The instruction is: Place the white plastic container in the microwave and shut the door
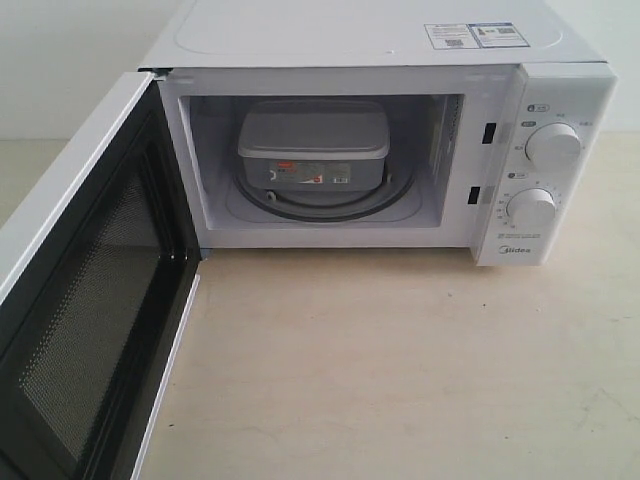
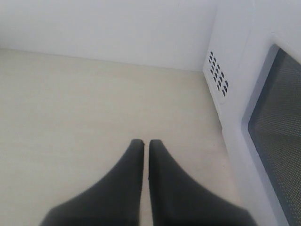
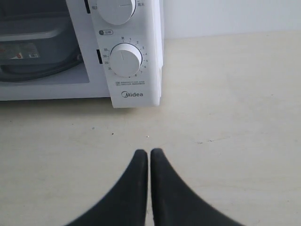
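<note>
The Midea microwave (image 1: pixel 400 40) holds the red-labelled container (image 1: pixel 313 140), door (image 1: pixel 70 300) wide open; left gripper (image 2: pixel 146 143) and right gripper (image 3: pixel 149 153) sit closed, empty.

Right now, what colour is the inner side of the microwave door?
The door inside is black mesh, best in the exterior view.

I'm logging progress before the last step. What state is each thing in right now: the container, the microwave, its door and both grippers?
white plastic container: lid on, sitting inside the cavity.
microwave: open at the front, container inside.
door: swung wide open, mesh inner side showing.
left gripper: shut, empty.
right gripper: shut, empty.
</note>
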### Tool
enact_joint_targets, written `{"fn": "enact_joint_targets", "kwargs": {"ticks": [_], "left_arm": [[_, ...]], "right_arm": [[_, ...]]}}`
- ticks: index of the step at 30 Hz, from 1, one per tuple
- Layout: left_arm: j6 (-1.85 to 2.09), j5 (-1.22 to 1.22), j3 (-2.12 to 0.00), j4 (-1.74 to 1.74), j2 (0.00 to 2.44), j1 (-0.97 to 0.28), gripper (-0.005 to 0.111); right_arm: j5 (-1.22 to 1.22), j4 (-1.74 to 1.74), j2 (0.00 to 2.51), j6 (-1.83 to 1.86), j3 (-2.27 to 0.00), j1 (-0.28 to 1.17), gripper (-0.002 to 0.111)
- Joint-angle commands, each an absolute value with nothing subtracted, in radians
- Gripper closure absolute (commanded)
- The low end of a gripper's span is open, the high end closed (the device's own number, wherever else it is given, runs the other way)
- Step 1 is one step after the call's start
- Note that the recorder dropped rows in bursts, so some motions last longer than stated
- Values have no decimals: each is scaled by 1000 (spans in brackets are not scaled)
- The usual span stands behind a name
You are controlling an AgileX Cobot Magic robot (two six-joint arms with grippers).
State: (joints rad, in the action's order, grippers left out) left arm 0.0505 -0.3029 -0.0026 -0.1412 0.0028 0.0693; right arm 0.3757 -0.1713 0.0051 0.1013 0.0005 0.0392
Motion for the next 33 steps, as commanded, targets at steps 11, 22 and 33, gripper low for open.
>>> {"fn": "enact_joint_targets", "kwargs": {"ticks": [11,22,33], "left_arm": [[-8,-424,-300,-136,0,71,102],[-151,-906,-711,-158,65,71,102],[8,-1192,-1067,-173,506,71,102]], "right_arm": [[370,-173,0,107,0,32,108],[370,-173,0,107,0,32,108],[370,-173,0,107,0,32,108]]}}
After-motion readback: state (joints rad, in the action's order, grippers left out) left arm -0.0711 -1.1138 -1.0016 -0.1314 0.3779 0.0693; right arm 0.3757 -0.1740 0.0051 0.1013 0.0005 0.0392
